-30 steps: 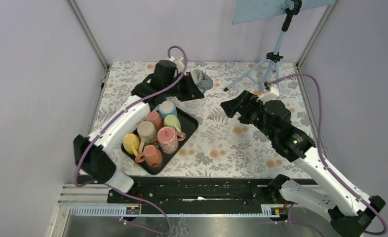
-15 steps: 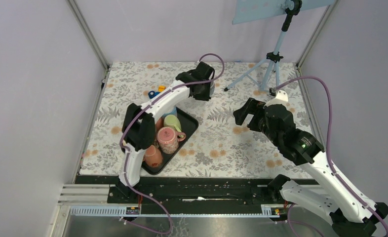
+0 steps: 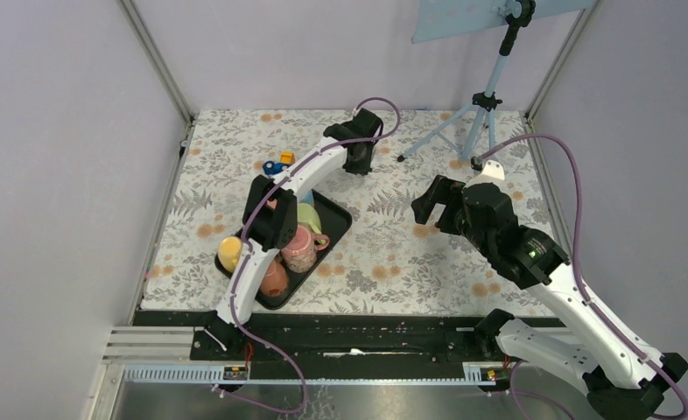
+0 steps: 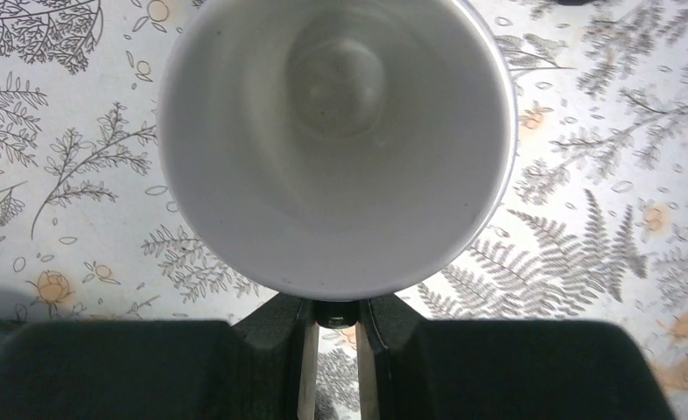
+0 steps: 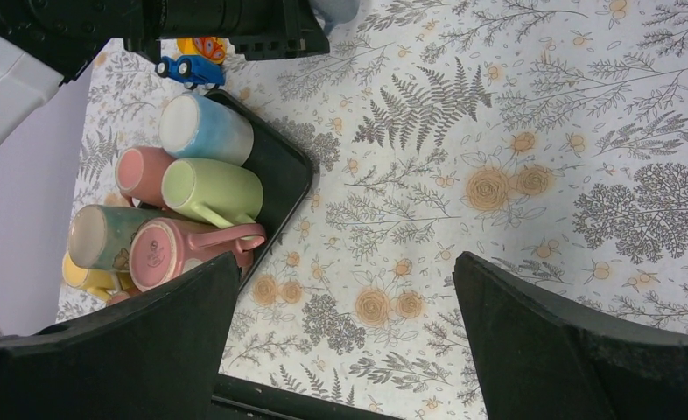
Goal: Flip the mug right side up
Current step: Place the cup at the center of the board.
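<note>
floral-cloth table [image 3: 393, 254] fills the booth floor, 2 arms bolted at the near edge. left arm [image 3: 297, 175] stretches over the tray to the far centre of the cloth. right arm [image 3: 533, 254] is bent over the right half, well apart from the left. light-blue tripod [image 3: 480, 105] stands at the far right, holding a panel up top.

black tray [image 3: 333, 231] sits left of centre, partly under the left arm. right wrist view shows 6 mugs in it, all standing: blue mug [image 5: 205, 127], green mug [image 5: 214, 191], small pink mug [image 5: 139, 171], patterned pink mug [image 5: 170, 254] with its handle toward the tray rim, grey-green mug [image 5: 104, 236], yellow mug [image 5: 87, 273] mostly hidden.

task mug [image 4: 336, 140] is at the left gripper [image 4: 336, 313], far centre of the table, just beyond the tray. its white inside faces the left wrist camera, mouth toward the lens, cloth behind it. cannot tell if its base touches the cloth. top view hides it under the gripper. the left fingers [image 4: 301, 350] are nearly together, pinching a small dark piece just below the rim, likely the mug's handle.

right gripper [image 5: 345, 261] is spread wide, nothing in it, hanging over bare cloth right of the tray.

blue toy car [image 5: 187, 70] lies just beyond the tray's far corner, with a small orange-yellow toy [image 5: 202, 45] beside it.
</note>
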You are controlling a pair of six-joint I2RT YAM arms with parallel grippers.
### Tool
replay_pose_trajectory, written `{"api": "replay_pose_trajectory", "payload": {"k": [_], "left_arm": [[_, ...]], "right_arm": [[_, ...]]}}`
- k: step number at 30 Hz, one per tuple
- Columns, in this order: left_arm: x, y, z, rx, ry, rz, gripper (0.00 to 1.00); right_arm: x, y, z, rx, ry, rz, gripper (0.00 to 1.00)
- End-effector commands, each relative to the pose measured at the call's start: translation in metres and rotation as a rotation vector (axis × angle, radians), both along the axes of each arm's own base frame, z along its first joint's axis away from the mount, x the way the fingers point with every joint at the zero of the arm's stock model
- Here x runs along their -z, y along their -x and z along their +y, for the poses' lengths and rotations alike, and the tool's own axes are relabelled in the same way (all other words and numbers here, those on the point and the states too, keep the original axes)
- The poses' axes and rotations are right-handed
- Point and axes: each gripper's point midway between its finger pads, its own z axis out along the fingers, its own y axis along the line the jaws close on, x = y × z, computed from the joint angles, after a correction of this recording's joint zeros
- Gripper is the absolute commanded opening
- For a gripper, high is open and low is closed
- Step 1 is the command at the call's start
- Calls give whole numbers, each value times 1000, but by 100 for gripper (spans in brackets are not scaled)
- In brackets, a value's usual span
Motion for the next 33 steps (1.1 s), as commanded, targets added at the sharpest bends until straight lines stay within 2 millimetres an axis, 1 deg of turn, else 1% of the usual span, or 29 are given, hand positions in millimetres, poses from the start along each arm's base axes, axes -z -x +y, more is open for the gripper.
{"api": "replay_pose_trajectory", "payload": {"k": [1,9,11,12,16,19,21,24,29,32,33], "left_arm": [[-12,-24,5,-8,30,-45,0],[5,-26,10,-20,23,-15,0],[6,-26,10,-21,24,-10,3],[7,-25,11,-23,25,-7,6],[6,-24,10,-19,30,-5,25],[-1,-26,9,-17,37,-19,35],[-7,-27,9,-15,41,-31,40],[-18,-28,10,-10,48,-50,51],[-37,-27,10,2,64,-75,64],[-54,-23,11,13,78,-100,79],[-61,-22,11,16,86,-112,83]], "right_arm": [[-12,-1,6,-17,-18,-13,100],[-8,-2,9,-23,-26,-4,100],[-7,-2,9,-24,-27,-2,100],[-6,-2,10,-25,-27,0,100],[-5,-2,10,-27,-27,2,100],[-5,-2,11,-32,-28,3,100],[-5,-1,11,-35,-27,4,100],[-5,-1,11,-35,-29,4,100],[-3,0,11,-38,-26,6,100],[-2,-1,12,-42,-23,9,100],[-2,-1,13,-43,-23,9,100]]}}
